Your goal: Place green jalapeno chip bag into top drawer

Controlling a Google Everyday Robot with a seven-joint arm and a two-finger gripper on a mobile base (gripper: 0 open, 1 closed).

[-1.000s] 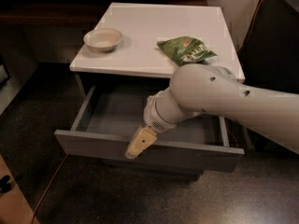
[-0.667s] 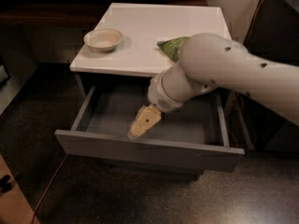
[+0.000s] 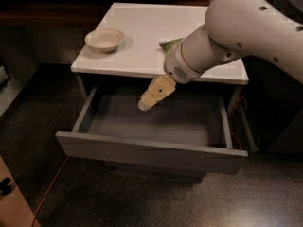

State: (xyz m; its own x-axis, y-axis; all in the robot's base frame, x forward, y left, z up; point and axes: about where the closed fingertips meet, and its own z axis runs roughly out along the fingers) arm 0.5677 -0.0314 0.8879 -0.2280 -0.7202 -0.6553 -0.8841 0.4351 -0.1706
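Note:
The green jalapeno chip bag (image 3: 169, 44) lies on the white cabinet top (image 3: 142, 41); only its left tip shows, the rest is hidden behind my arm. The top drawer (image 3: 151, 150) stands pulled open below, its shallow grey inside bare. My gripper (image 3: 146, 104) hangs from the big white arm over the drawer's back middle, below and in front of the bag, with nothing seen in it.
A beige round bowl (image 3: 104, 39) sits on the left of the cabinet top. My white arm (image 3: 246, 32) crosses the right half of the top. Dark floor lies in front, with an orange cable (image 3: 52, 188) at the lower left.
My arm has risen and swung back toward the cabinet top; the gripper moved up and away from the drawer front, and the arm now covers most of the bag.

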